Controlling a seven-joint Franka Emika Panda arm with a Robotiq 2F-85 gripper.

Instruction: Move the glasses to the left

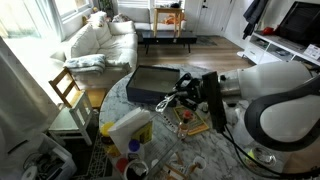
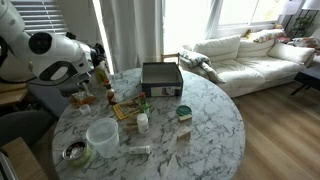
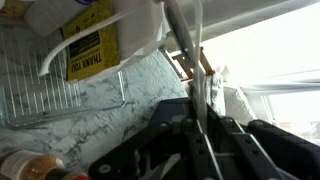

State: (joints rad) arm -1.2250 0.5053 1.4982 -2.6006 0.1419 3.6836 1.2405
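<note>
My gripper point(image 3: 201, 128) is shut on a thin pale strip point(image 3: 186, 50) that runs up out of the jaws; it looks like a part of the glasses, and more of them, with a long curved arm, shows in the wrist view. In both exterior views the gripper point(image 1: 182, 93) point(image 2: 86, 94) hangs well above the round marble table point(image 2: 205, 125), over its edge nearest the arm. The glasses can be made out in the first exterior view.
A dark open box point(image 1: 153, 85) point(image 2: 161, 78) stands near the table's edge. A white tub with a yellow label point(image 1: 130, 128) point(image 3: 92, 45), bottles point(image 2: 104, 80), a small white bottle point(image 2: 143, 122), a green-lidded jar point(image 2: 184, 113) and a wire rack point(image 3: 35, 85) stand around. A wooden chair point(image 1: 68, 90) is beside the table.
</note>
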